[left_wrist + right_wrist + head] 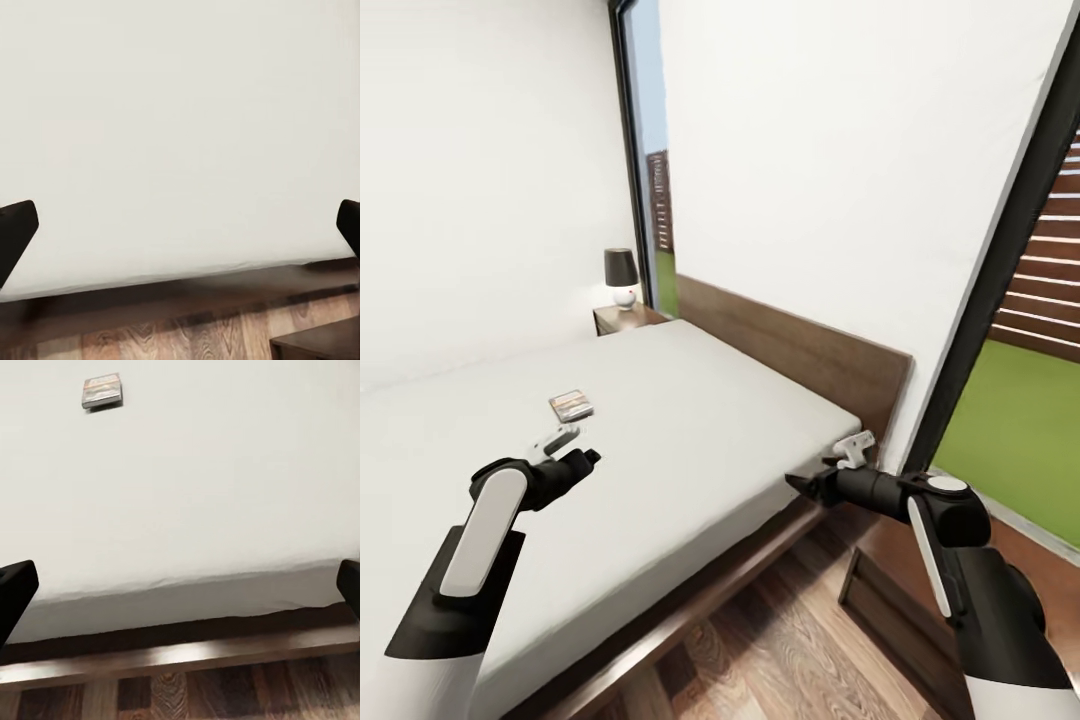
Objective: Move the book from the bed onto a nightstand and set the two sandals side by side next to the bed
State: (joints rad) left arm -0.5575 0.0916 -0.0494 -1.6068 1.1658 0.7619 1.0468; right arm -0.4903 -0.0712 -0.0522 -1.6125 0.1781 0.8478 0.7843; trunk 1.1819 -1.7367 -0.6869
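**Book not yet lifted, sandals yet to be placed**

The small thin paperback book (571, 405) lies flat on the pale grey-white mattress of the dark-framed bed (690, 440), well apart from the dark wooden nightstand (626, 318) by the headboard. My left gripper (582, 458) and right gripper (803, 484) hang spread wide, empty. Both jobs remain.

White walls (480, 150) meeting at a corner. Tall black-framed window (1000, 270) at right, opening on a slatted wooden fence (1050, 290) above green grass (1010, 440). Narrow second window (650, 150) in the corner. Wood-plank floor (760, 650), brown and grained, also seen from both wrist cameras.
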